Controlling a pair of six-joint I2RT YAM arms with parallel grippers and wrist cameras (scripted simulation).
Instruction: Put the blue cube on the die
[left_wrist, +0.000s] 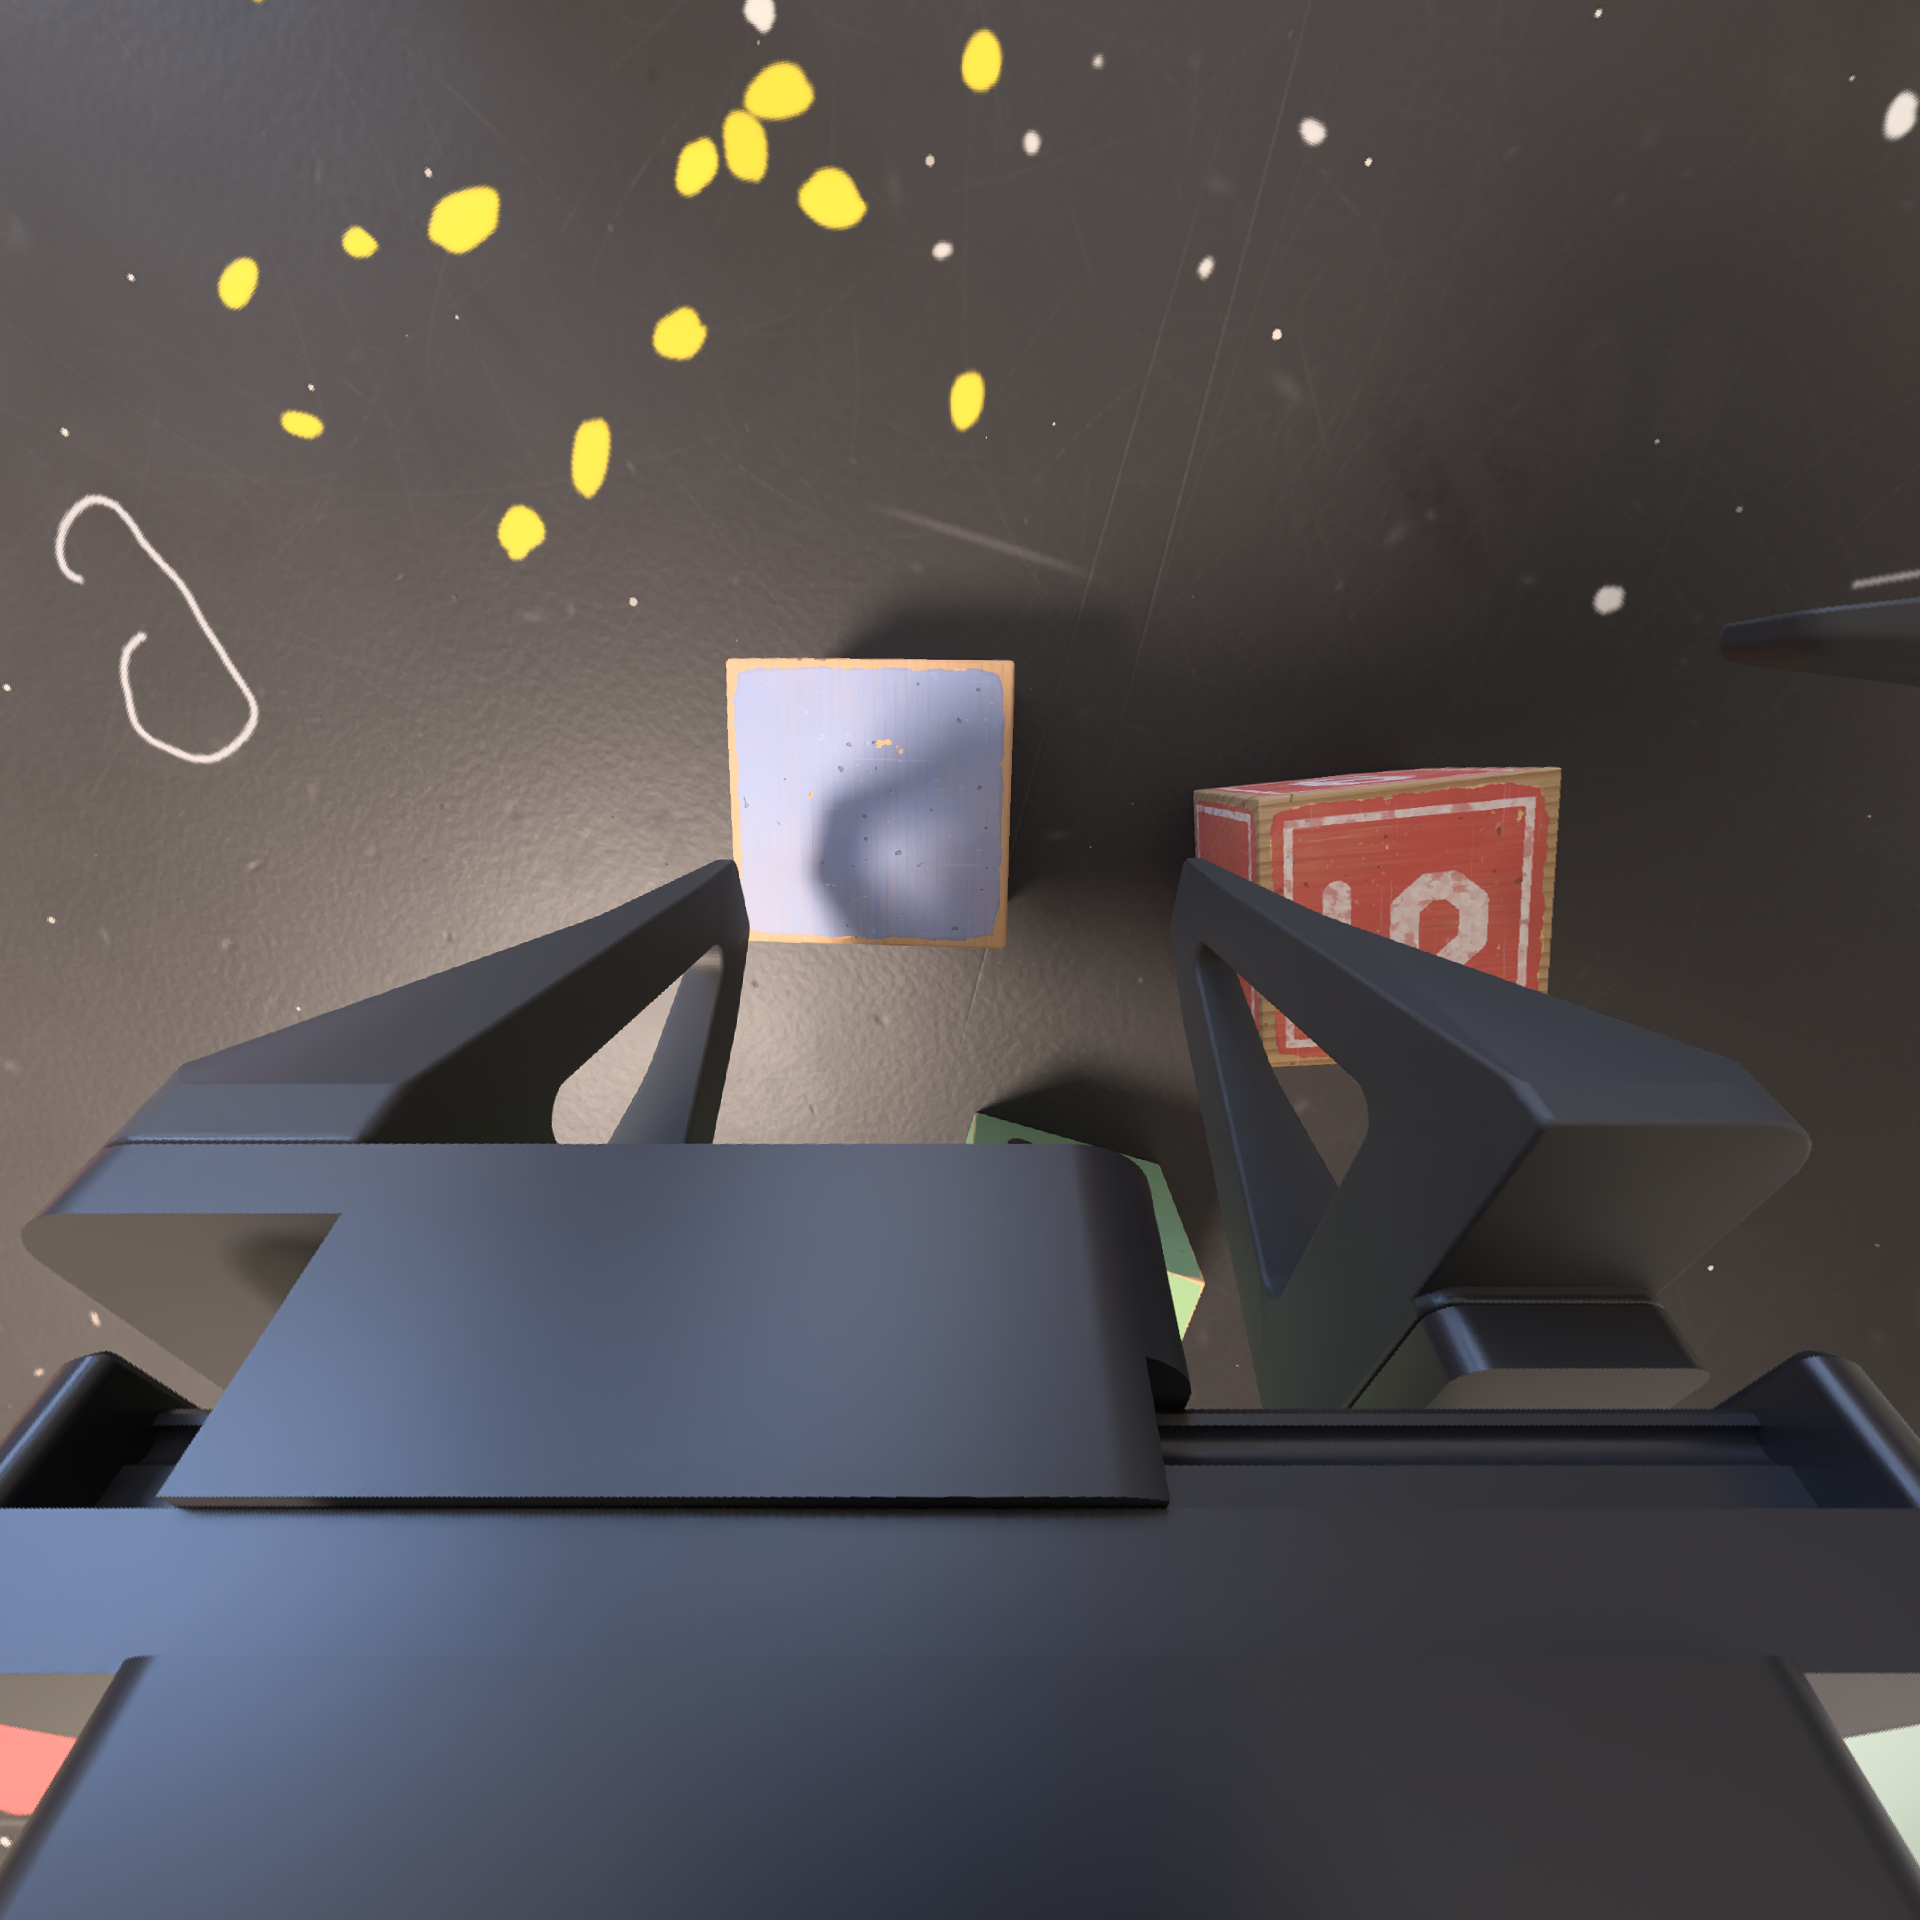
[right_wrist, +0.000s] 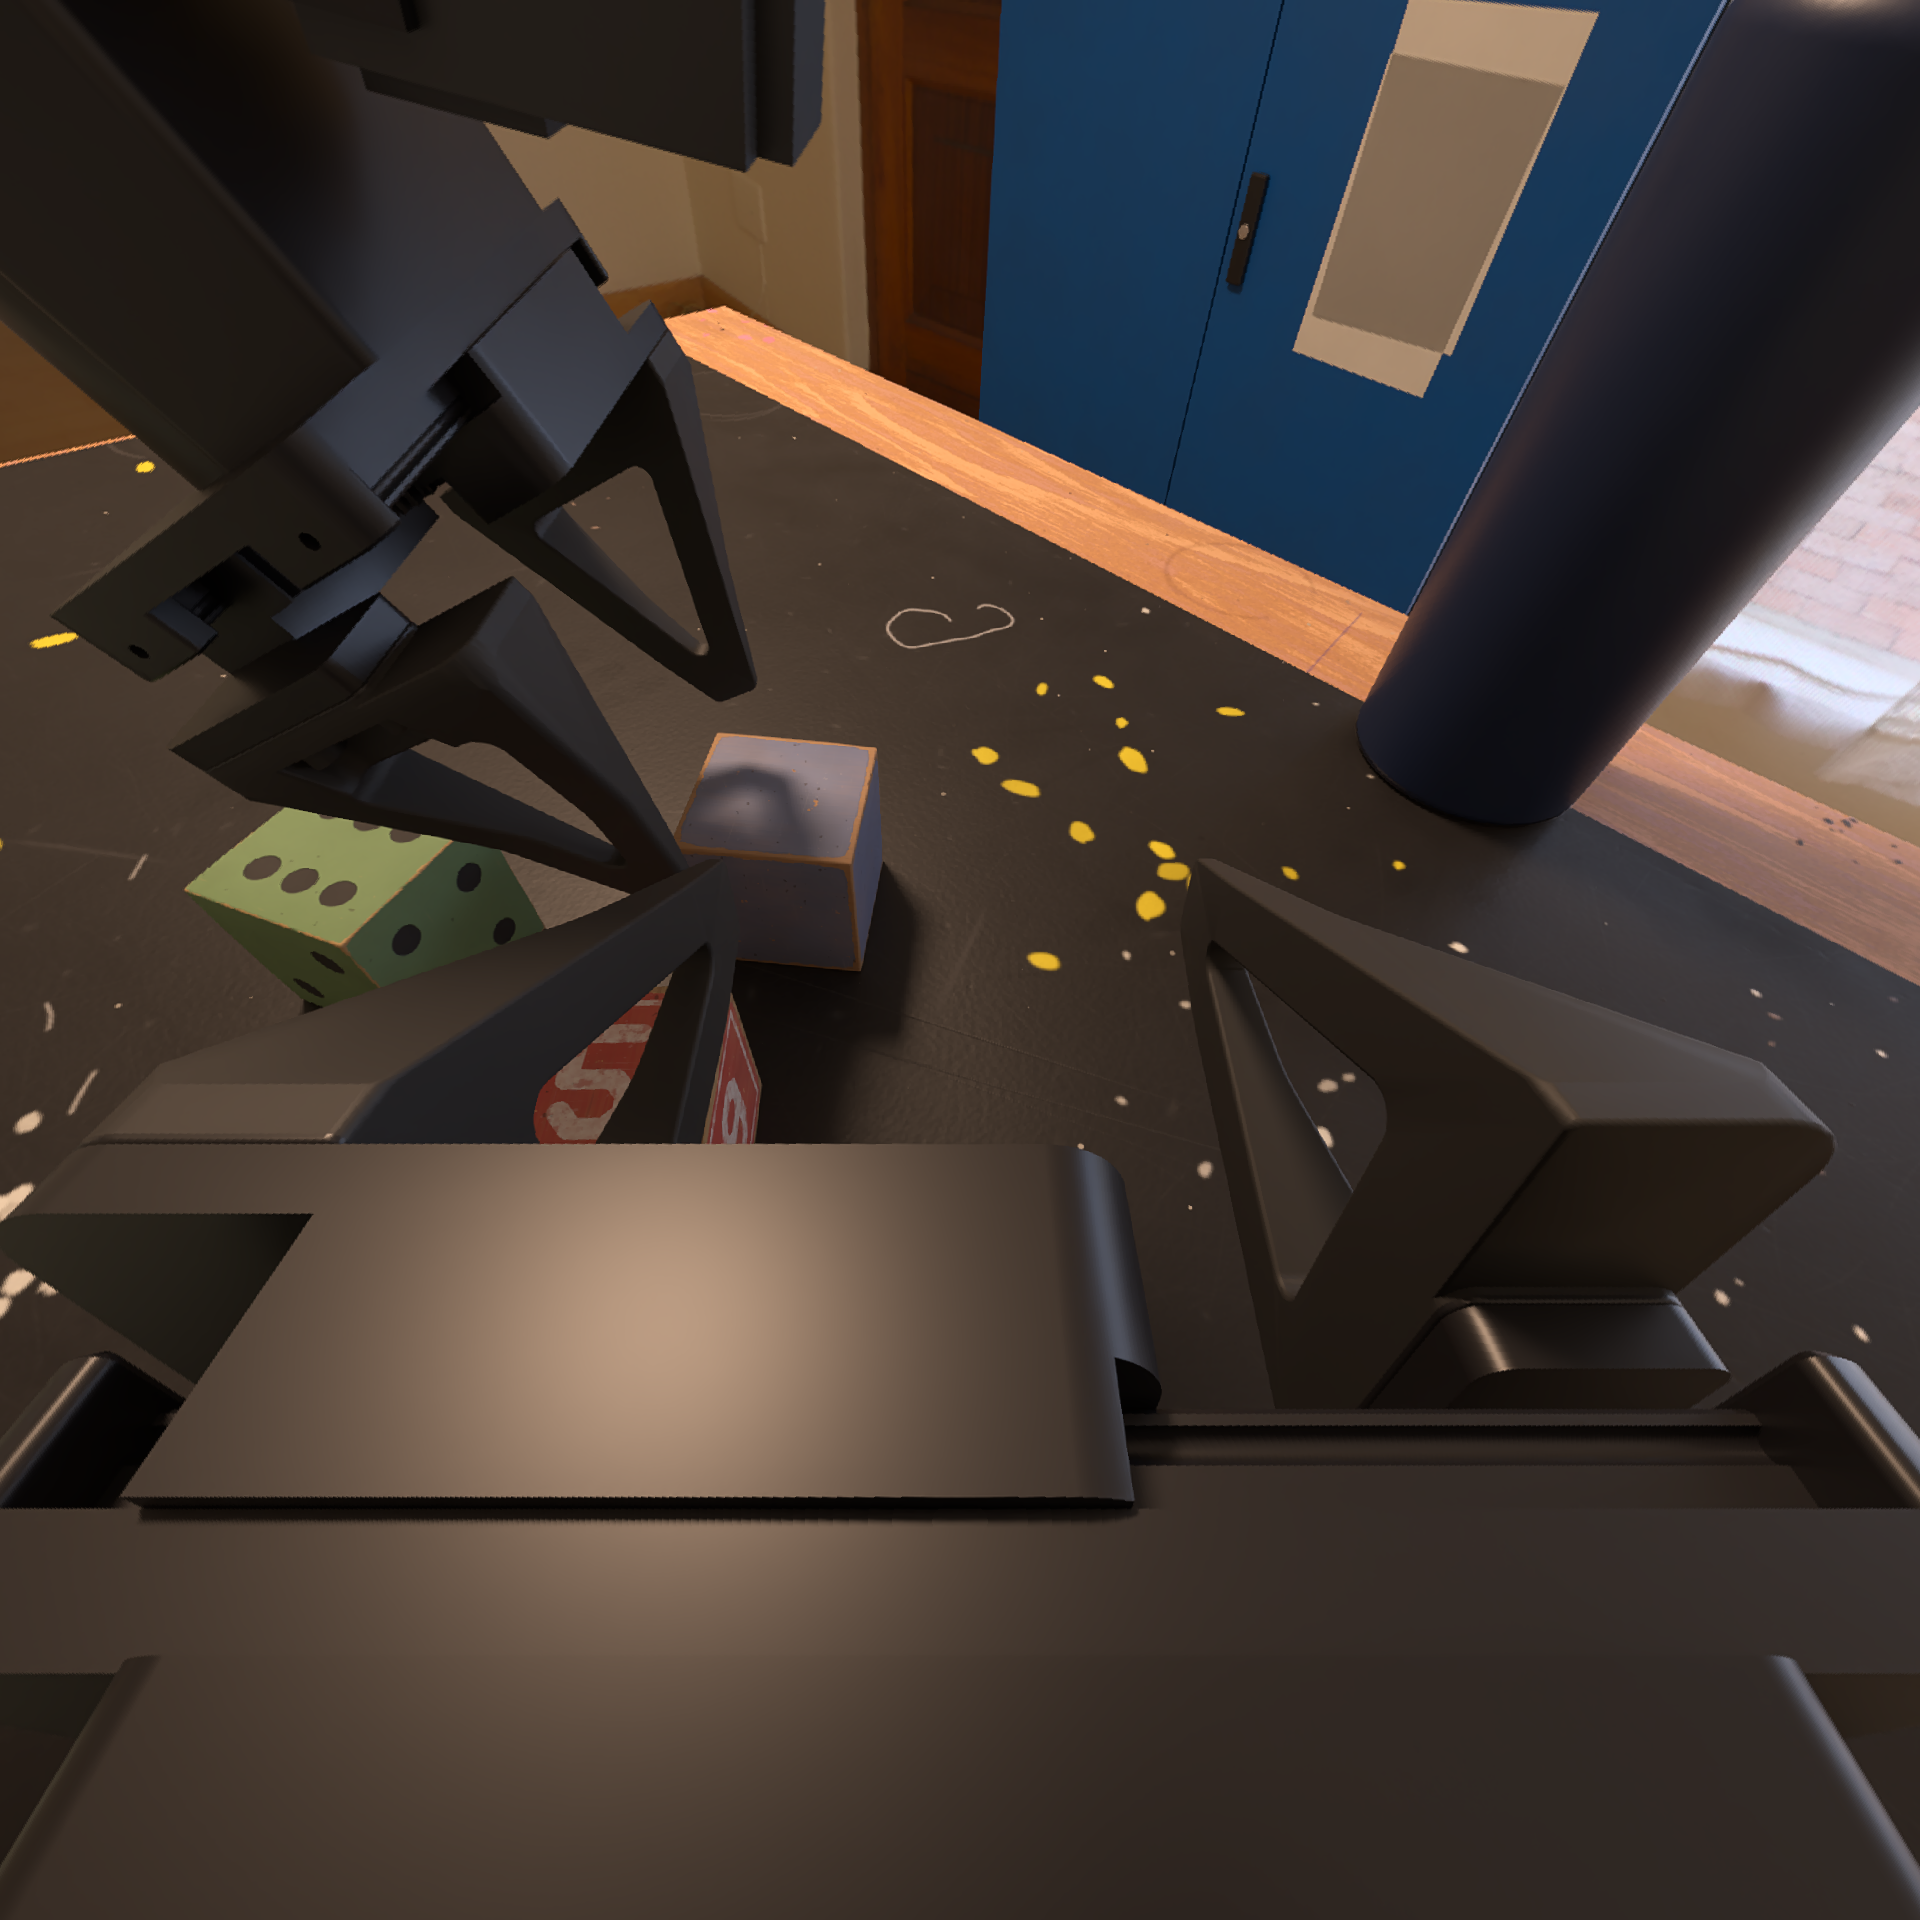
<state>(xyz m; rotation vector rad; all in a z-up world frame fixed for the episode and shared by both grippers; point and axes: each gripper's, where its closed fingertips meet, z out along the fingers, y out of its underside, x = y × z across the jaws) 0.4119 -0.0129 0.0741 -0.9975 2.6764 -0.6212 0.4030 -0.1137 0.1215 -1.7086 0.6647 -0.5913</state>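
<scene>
The blue cube (left_wrist: 869, 800) lies on the dark mat, seen from above, its top partly in shadow. My left gripper (left_wrist: 961, 883) is open and empty above it, with the cube just beyond the left fingertip. The green die (left_wrist: 1174, 1236) peeks out behind the gripper body. In the right wrist view the blue cube (right_wrist: 790, 831) sits mid-frame with the die (right_wrist: 353, 904) to its left. The left gripper (right_wrist: 691, 774) hangs open over the cube's left edge. My right gripper (right_wrist: 956, 873) is open and empty, low, near the cube.
A red wooden block (left_wrist: 1392, 904) stands right of the blue cube, close to the right finger; it also shows in the right wrist view (right_wrist: 644, 1081). A dark cylinder (right_wrist: 1621, 468) stands at the mat's far right. The table's wooden edge (right_wrist: 1039, 468) runs behind.
</scene>
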